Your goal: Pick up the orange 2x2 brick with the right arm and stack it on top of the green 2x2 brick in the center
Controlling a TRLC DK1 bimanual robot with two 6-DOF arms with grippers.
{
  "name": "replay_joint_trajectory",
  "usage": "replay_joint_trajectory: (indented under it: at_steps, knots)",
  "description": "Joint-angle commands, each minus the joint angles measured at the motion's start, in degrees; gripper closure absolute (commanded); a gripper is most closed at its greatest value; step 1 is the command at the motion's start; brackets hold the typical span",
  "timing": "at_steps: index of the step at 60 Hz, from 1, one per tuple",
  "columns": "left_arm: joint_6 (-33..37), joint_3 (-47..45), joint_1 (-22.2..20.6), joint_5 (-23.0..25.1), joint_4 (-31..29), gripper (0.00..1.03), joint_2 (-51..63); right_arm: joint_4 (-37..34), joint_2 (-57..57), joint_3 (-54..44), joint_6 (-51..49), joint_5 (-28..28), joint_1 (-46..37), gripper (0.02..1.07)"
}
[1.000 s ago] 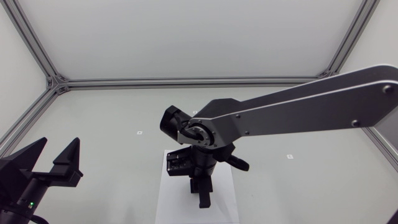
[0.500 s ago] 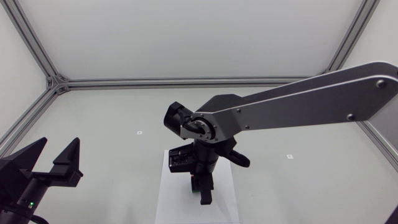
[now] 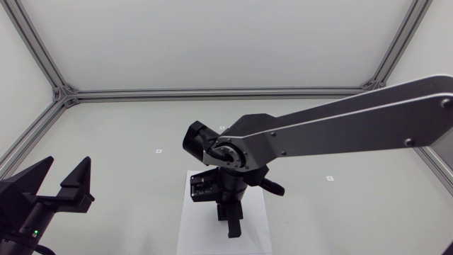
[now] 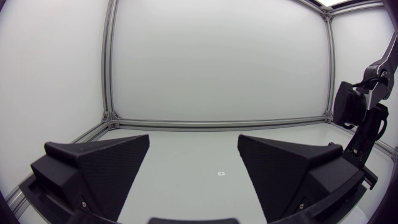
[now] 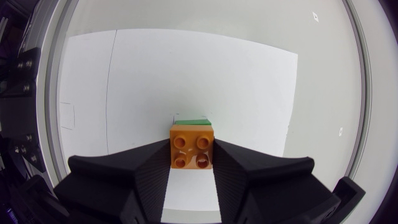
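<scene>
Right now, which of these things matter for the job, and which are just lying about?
In the job: orange brick, in the right gripper; green brick just ahead of it.
Lying about: left gripper, open; white sheet; small table marks.

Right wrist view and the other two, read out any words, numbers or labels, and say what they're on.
No text can be read in any view.
On the orange brick: no legible print.
The small table marks: too small to read.
</scene>
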Motion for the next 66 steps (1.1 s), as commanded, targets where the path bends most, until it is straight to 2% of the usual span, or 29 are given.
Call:
replay_joint_trajectory:
  at_steps: [1,21,32,40,66]
  knots:
    - [0.8,-2.3,0.1,0.3,-0.8,0.04,-0.5,-5.1,7.9,-4.2,0.8,0.6,0.8,0.84]
    - [0.8,-2.3,0.1,0.3,-0.8,0.04,-0.5,-6.0,9.9,-2.9,-1.6,-1.2,-1.1,0.84]
    - [0.8,-2.3,0.2,0.3,-0.8,0.04,-0.5,-2.1,8.1,-5.7,-2.0,-1.6,-1.9,0.84]
    - [0.8,-2.3,0.2,0.3,-0.8,0.04,-0.5,1.2,7.5,-8.0,-0.3,0.4,-0.6,0.84]
    - [0.8,-2.3,0.2,0.3,-0.8,0.04,-0.5,-3.4,9.0,-1.5,0.5,0.2,-0.3,0.84]
